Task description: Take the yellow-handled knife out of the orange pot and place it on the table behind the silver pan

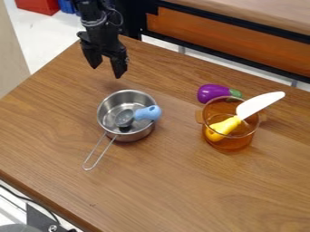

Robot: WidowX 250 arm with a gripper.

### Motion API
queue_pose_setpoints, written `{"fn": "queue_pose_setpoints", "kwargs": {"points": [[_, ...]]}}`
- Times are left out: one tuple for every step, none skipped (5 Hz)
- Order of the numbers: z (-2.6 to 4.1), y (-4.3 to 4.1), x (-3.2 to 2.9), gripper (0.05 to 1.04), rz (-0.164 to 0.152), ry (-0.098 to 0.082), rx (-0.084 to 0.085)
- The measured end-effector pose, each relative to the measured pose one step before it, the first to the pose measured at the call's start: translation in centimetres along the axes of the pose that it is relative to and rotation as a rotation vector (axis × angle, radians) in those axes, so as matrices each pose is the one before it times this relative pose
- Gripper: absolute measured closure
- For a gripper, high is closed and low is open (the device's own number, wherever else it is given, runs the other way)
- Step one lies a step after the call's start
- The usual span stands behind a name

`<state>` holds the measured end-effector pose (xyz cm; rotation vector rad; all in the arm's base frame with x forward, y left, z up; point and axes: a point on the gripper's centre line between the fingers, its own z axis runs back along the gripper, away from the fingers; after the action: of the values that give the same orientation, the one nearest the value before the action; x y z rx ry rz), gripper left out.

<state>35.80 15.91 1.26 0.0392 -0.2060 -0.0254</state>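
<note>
The small pan (135,132), a round silver-coloured metal vessel with straight sides, stood upright on the brown wood-grain surface (163,181), its long, narrow wire-loop handle (95,154) reaching out from its near side towards the lower left of the view. Inside the pan was a spoon (124,118) with a rounded, dark grey bowl at the bottom and a thick, light blue grip that sloped up over the right rim, its end beyond the pan's edge.

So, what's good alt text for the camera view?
An open black gripper hangs over a wooden table near a metal saucepan holding a scoop. To the right, a purple eggplant sits by an amber pot holding a knife.
</note>
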Motion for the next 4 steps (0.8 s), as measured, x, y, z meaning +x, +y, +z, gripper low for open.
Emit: {"fn": "queue_pose_setpoints", "kwargs": {"points": [[-1.433,-0.406,-1.005,0.084,0.0059,0.0437,-0.0251],[0.257,-0.591,-0.053,0.084,0.0153,0.0121,-0.0403],[2.625,-0.492,0.853,0.084,0.0145,-0.0283,-0.0310],[2.700,-2.399,0.523,0.084,-0.0885,-0.0169,-0.0323]]}}
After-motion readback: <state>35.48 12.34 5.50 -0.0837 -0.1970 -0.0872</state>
